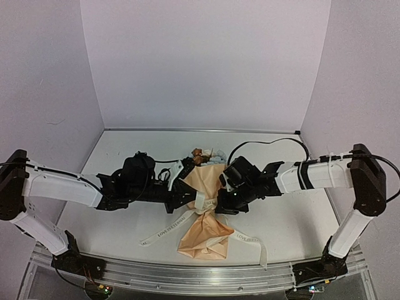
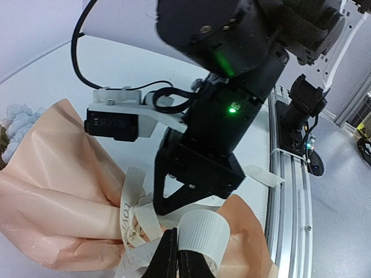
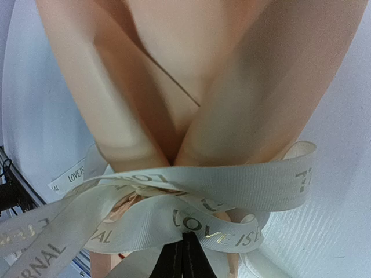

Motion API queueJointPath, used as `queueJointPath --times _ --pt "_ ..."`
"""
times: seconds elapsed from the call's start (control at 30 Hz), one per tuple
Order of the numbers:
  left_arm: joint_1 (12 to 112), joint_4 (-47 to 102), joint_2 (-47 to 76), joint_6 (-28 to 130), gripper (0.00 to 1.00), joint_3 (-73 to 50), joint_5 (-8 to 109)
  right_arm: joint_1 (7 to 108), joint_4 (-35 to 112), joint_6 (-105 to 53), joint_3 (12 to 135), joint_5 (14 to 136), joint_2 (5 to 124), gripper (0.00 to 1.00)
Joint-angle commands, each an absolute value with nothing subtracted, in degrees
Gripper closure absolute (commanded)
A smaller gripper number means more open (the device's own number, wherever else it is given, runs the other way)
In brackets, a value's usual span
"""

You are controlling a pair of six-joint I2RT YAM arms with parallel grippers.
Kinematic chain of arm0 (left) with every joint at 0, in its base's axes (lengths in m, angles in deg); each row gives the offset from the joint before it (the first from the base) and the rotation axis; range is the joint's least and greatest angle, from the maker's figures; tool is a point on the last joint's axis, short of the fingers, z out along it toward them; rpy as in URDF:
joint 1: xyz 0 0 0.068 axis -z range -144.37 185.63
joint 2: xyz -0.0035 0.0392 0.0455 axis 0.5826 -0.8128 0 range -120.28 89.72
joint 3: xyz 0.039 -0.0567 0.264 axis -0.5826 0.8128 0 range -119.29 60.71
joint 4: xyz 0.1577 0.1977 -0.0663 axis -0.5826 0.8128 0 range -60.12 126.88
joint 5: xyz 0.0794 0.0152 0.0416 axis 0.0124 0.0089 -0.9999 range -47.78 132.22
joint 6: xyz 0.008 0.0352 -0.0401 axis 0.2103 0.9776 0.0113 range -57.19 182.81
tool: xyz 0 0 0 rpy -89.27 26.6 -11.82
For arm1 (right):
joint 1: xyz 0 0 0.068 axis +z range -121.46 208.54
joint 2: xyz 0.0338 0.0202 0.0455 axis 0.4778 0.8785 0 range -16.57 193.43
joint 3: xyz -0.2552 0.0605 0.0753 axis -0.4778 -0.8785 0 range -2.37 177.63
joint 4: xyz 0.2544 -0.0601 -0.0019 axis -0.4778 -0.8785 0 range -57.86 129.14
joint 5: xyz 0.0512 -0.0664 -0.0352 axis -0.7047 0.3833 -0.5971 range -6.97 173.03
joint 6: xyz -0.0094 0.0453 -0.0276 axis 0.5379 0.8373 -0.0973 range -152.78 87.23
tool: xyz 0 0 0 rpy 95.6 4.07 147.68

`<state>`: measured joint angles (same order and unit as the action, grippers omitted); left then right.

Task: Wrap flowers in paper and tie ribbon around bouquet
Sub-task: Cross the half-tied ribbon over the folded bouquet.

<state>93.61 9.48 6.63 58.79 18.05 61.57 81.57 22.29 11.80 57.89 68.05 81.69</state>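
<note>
Your left gripper (image 2: 175, 252) is clenched, its fingertips pinching a fold of the ribbon (image 3: 232, 185) that curls over the tip. Your right gripper (image 3: 184, 248) is clamped too, its tips meeting just under a lettered strand at the knot; it looks like a grip on that strand, though the wrist view does not show the pinch cleanly.

Both sets of jaws sit right at the cinch of the bouquet (image 1: 203, 219), the left on its left side and the right on its right, almost touching each other across the waist. Neither arm is nearer; they share the spot.

The bouquet lies flat on the table (image 1: 125, 150) with its long axis running away from the bases. The flowers (image 1: 201, 154) are at the far end and the flared foot of the paper (image 1: 201, 240) at the near end. The ribbon band crosses that axis, and its two loose tails trail towards the near edge, one to each side.

So the tie lies between your jaws. To snug it, you probably need to draw the grippers apart sideways, across the bouquet's length, not along it.
</note>
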Motion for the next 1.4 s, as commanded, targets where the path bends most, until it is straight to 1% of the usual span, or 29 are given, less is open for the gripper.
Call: queueJointPath --times 0.0,0.33,0.43,0.53,0.57,0.63,0.7,0.83,0.9,1.07,1.13,1.23,1.3,1.37 --pt "95.6 12.4 7.8 61.1 0.96 13.8 63.5 80.9 22.4 14.5 61.6 69.0 84.1 1.00" --pt "97.5 16.0 2.6 62.5 0.96 8.5 64.3 80.7 22.4 15.4 62.9 69.7 85.9 1.00" --pt "98.9 19.4 -0.2 64.8 0.94 5.6 66.3 80.7 22.4 14.8 62.3 70.3 85.6 1.00" --pt "100.5 23.8 -3.1 66.6 0.87 3.1 67.8 80.7 22.4 14.0 61.9 70.7 85.5 1.00" --pt "100.8 24.5 -3.6 66.8 0.81 3.2 67.7 80.7 22.5 13.6 61.8 70.7 85.5 1.00" --pt "101.1 24.7 -3.2 66.3 0.67 4.0 66.8 80.7 22.8 13.0 61.6 70.7 85.3 1.00" --pt "101.1 24.1 -1.6 66.0 0.58 5.4 65.3 80.7 23.2 12.3 61.4 70.9 85.1 1.00" --pt "101.1 21.9 2.2 65.8 0.46 7.6 62.6 80.7 23.4 11.0 61.2 70.9 84.7 1.00" --pt "101.0 21.5 3.4 65.5 0.44 7.8 61.7 80.7 23.5 10.5 61.1 71.1 84.5 1.00" --pt "100.3 19.8 5.0 64.8 0.42 8.2 60.5 80.7 23.5 10.0 60.9 71.1 84.3 1.00" --pt "99.5 18.9 5.4 63.7 0.44 8.4 57.4 80.7 23.5 9.8 60.9 71.0 84.1 1.00" --pt "95.7 17.0 5.1 60.6 0.54 9.0 53.4 80.8 23.5 9.4 60.4 71.7 83.5 1.00" --pt "92.3 18.3 3.3 59.6 0.62 8.1 53.9 80.9 23.9 9.1 59.7 72.4 82.8 1.00" --pt "90.6 21.7 -0.4 60.0 0.64 4.7 56.2 81.0 24.3 8.9 59.1 72.9 82.3 1.00"
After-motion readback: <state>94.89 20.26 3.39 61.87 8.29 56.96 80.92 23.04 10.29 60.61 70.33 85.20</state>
